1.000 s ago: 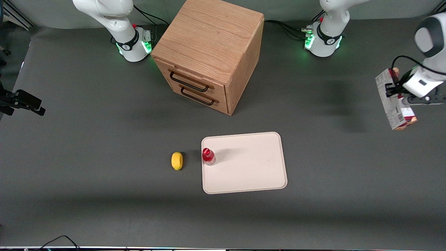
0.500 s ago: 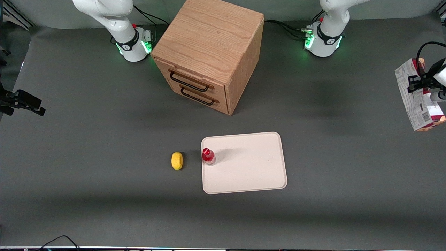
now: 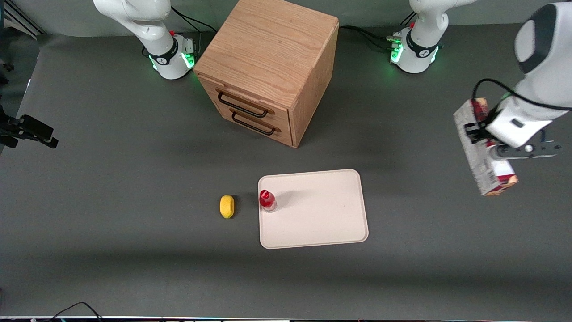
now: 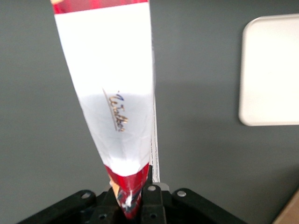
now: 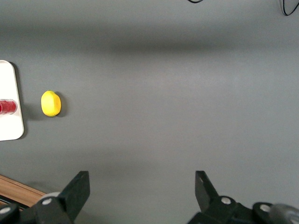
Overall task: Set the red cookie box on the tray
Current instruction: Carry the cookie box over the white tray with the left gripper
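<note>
My left gripper (image 3: 480, 136) is shut on the red cookie box (image 3: 482, 154) and holds it in the air over the working arm's end of the table. The box is long and narrow, with a white printed side and a dark red end. In the left wrist view the box (image 4: 112, 88) shows a white patch with red ends, clamped between the gripper (image 4: 135, 196). The pale beige tray (image 3: 319, 214) lies on the table near the middle, well apart from the box. Two corners of the tray show in the left wrist view (image 4: 275, 70).
A small red-capped bottle (image 3: 267, 200) stands on the tray's edge toward the parked arm. A yellow lemon (image 3: 227, 206) lies beside the tray. A wooden drawer cabinet (image 3: 268, 67) stands farther from the front camera than the tray.
The gripper with the box swung out toward the table's end, then came back toward the tray and nearer the front camera.
</note>
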